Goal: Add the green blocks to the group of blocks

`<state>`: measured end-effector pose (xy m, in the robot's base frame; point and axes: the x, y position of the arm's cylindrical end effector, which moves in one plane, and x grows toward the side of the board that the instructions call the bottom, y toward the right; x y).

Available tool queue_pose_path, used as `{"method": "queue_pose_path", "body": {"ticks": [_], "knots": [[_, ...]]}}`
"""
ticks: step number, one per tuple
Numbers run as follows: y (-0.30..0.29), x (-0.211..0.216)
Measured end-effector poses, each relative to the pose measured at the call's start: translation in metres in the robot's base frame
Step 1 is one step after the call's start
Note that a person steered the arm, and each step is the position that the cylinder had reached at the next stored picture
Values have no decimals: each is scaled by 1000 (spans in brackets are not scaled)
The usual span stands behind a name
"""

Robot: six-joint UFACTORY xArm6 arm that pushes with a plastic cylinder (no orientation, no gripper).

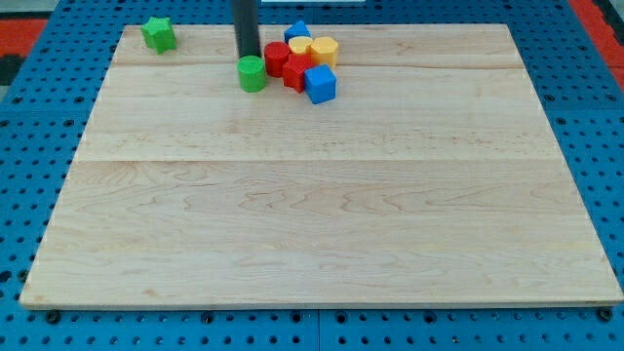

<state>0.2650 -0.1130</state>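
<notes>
A green star-shaped block [158, 34] lies alone at the view's top left of the wooden board [322, 224]. A green cylinder [252, 73] stands just left of the group, close to a red cylinder [277, 58]. The group at the view's top holds a red block [297, 72], a blue cube [320, 85], two yellow blocks [325, 49] and a blue block [297, 33] at the back. My tip [248, 57] is right behind the green cylinder, at its upper edge, to the left of the red cylinder.
The board rests on a blue perforated table [39, 146]. A red area [24, 24] shows at the view's top left and top right corners.
</notes>
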Motion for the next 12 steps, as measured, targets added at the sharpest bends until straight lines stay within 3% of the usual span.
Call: {"method": "queue_pose_path", "body": {"ticks": [1, 4, 5, 6, 7, 8, 9, 10, 11, 12], "knots": [[-47, 29], [37, 38], [7, 38], [-97, 44], [-161, -3], [-165, -49], [-160, -59], [-49, -58], [14, -56], [34, -56]]}}
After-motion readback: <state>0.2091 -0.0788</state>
